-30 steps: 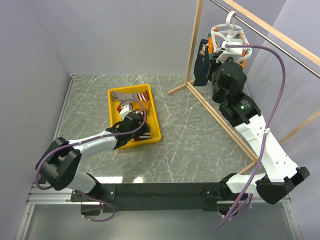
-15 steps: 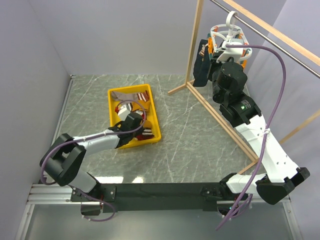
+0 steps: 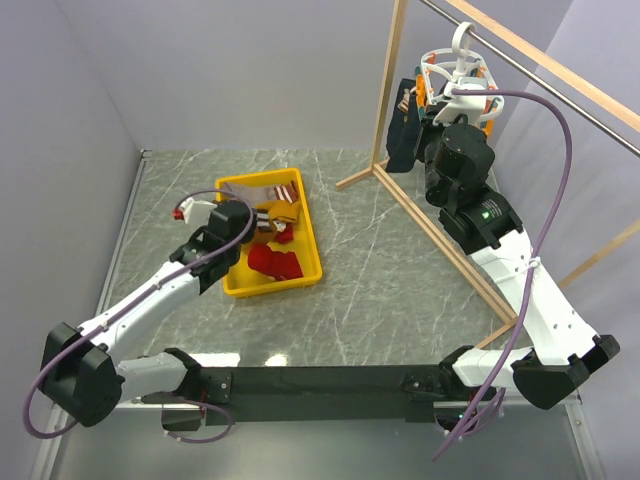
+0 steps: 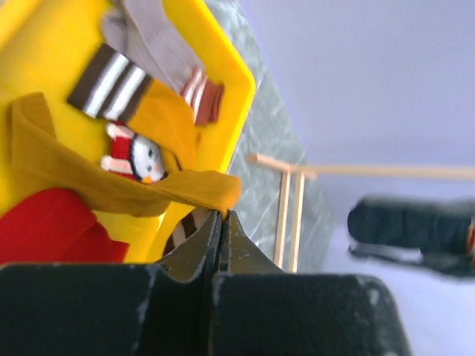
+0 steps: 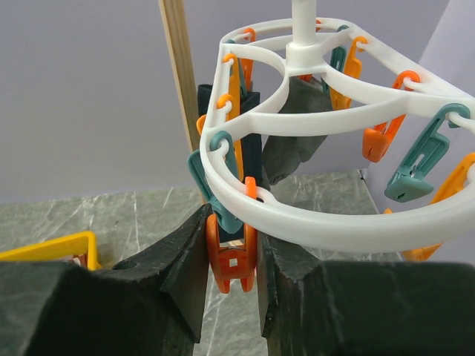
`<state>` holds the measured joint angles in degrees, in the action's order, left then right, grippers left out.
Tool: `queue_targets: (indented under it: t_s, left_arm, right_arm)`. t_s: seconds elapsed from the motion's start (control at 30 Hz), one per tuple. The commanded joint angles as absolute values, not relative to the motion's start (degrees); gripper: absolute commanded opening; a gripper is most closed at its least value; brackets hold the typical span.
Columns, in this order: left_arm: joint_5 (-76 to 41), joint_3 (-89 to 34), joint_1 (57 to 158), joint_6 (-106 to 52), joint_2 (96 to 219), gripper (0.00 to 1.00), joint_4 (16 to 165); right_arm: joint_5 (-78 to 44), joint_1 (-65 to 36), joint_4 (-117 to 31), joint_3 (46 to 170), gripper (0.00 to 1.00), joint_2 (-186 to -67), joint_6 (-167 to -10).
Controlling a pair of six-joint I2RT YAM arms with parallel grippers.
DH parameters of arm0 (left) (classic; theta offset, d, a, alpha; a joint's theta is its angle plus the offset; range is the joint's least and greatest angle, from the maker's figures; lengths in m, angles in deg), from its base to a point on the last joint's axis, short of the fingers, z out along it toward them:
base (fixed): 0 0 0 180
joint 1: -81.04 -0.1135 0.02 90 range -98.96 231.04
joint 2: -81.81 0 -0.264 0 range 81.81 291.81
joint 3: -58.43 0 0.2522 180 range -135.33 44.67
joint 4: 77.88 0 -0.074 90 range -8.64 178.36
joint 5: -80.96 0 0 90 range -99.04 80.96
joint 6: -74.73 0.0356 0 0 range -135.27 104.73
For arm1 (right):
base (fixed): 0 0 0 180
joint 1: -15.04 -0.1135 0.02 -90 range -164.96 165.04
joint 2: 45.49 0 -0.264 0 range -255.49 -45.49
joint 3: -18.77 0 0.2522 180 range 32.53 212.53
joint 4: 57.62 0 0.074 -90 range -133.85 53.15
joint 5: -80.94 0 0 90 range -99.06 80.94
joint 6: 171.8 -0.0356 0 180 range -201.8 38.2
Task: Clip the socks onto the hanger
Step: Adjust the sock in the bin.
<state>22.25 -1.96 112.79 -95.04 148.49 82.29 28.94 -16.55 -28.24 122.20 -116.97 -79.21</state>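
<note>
Fingers on your left arm (image 4: 215, 245) are pressed fully together, pinching one edge of a mustard yellow sock (image 4: 193, 191). The sock drapes away from the fingertips above a yellow bin (image 4: 234, 74), which sits on the grey marbled surface (image 3: 380, 280). Inside the bin lie a red sock (image 4: 44, 230), a grey sock (image 4: 159, 44) with a red and white striped cuff, a brown and white striped cuff (image 4: 111, 81), and a small red and white snowman figure (image 4: 137, 157) on fabric.

Your right fingers (image 5: 194, 252) are well apart from the bin, up at the white plastic hanger (image 5: 334, 219). They squeeze an orange clip (image 5: 231, 263) from both sides; it dangles from the hanger's outer ring. More orange and teal clips hang around both rings. A dark navy sock (image 5: 251, 144) hangs at the hanger's far side, just beside an upright of the wooden frame (image 5: 178, 81), with a dark grey sock (image 5: 293, 152) next to it. Seen from above, the hanger hangs by its hook from the top of that frame, at the surface's right rear.
</note>
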Motion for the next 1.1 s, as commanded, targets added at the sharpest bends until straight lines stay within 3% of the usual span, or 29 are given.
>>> queue_targets:
  t_s: [0.0, 0.07, 0.17, 0.33, 0.4, 0.43, 0.53, 0.57, 0.63, 0.7, 0.93, 1.07]
  left_arm:
    - [30.94, -10.41, 112.24, -110.24, 149.56, 0.01, 68.09]
    - [35.41, -16.37, 112.15, -117.45, 152.2, 0.01, 59.14]
    - [33.0, -20.18, 110.14, -128.8, 158.09, 0.01, 48.47]
    - [24.99, -16.95, 107.5, -131.38, 164.6, 0.01, 56.34]
    - [22.18, -17.46, 106.8, -130.5, 168.01, 0.07, 57.15]
    - [21.82, -19.12, 106.79, -129.28, 169.17, 0.19, 57.59]
    - [20.15, -22.46, 105.92, -116.22, 172.69, 0.41, 63.35]
    - [19.79, -23.0, 105.74, -106.34, 173.04, 0.65, 65.4]
    - [19.87, -24.32, 105.65, -98.89, 172.96, 0.78, 66.65]
    - [19.18, -24.67, 104.34, -85.8, 171.04, 0.98, 68.05]
    - [4.19, -26.34, 99.67, -38.7, 162.24, 0.99, 67.0]
    - [-9.44, -22.4, 99.76, -9.22, 159.26, 0.9, 64.19]
  right_arm:
    - [27.85, -16.42, -29.26, 122.53, 0.11, -115.8, -79.69]
    - [27.5, -16.42, -29.18, 122.53, 0.11, -115.98, -79.95]
    - [27.15, -16.43, -29.09, 122.27, 0.11, -116.24, -80.48]
    - [27.15, -16.42, -29.35, 121.92, 0.1, -116.42, -80.75]
    - [27.41, -16.42, -29.44, 121.83, 0.1, -116.42, -80.48]
    - [27.76, -16.43, -29.35, 121.83, 0.1, -116.59, -80.48]
    - [28.29, -16.34, -29.09, 122.09, 0.1, -117.03, -80.13]
    - [28.38, -16.42, -29.09, 122.27, 0.1, -117.12, -80.04]
    - [28.47, -16.34, -29.0, 122.35, 0.1, -117.12, -80.22]
    - [28.55, -16.34, -29.35, 122.18, 0.1, -116.95, -79.96]
    - [28.82, -16.34, -29.79, 121.48, 0.1, -115.89, -80.13]
    - [28.56, -16.34, -29.62, 120.42, 0.1, -115.72, -80.57]
